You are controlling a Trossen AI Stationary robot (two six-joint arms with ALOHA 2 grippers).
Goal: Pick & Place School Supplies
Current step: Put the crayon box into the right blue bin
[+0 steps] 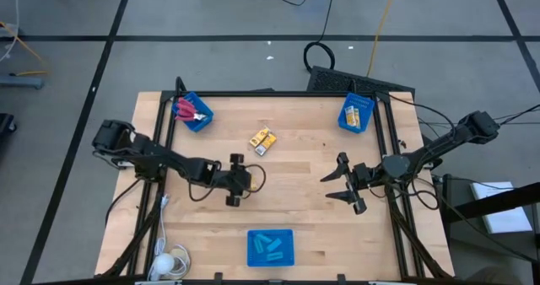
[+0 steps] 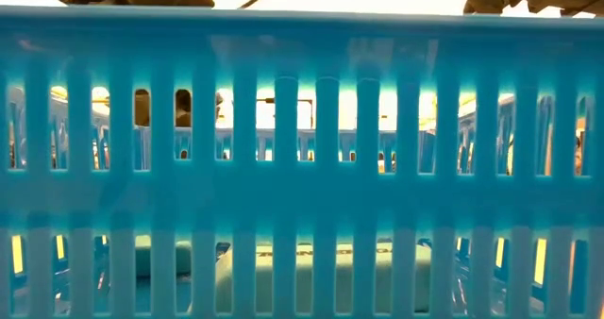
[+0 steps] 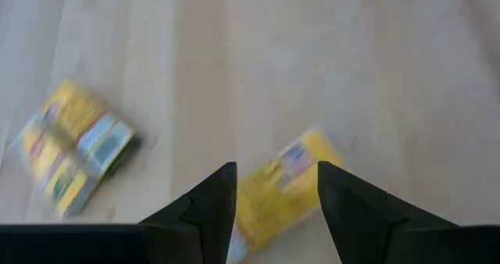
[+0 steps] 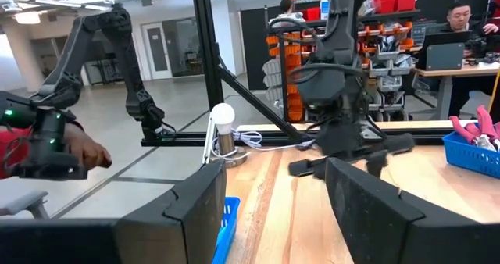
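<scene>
My left gripper [image 1: 238, 181] points down over the middle of the table and is part open, with a yellow-orange pack [image 3: 277, 194] between its fingers. Two more yellow packs [image 1: 263, 140] [image 3: 74, 151] lie flat on the wood beyond it. My right gripper [image 1: 339, 186] [image 4: 275, 194] hovers open over the table's right half, with nothing between its fingers. The red-handled pliers [image 1: 187, 110] [image 4: 476, 127] lie in the far-left blue bin. Another yellow pack [image 1: 355, 114] sits in the far-right bin. Light-blue oblong pieces [image 1: 269, 247] [image 2: 302, 272] lie in the near bin. My left gripper has the yellow pack's middle [image 3: 269, 201] between its two fingers, coming from above and pointing down. The pack sits slantwise in the gap, and one corner [image 3: 324, 143] reaches past the fingertips. Whether it is off the wood, I cannot tell.
Three blue slatted bins stand far left [image 1: 194, 112], far right [image 1: 356, 113] and at the near edge [image 1: 270, 248]; the near bin's wall [image 2: 302, 102] fills the low view. A white bulb-shaped object with a cord [image 1: 166, 264] lies near left. People show beyond the table.
</scene>
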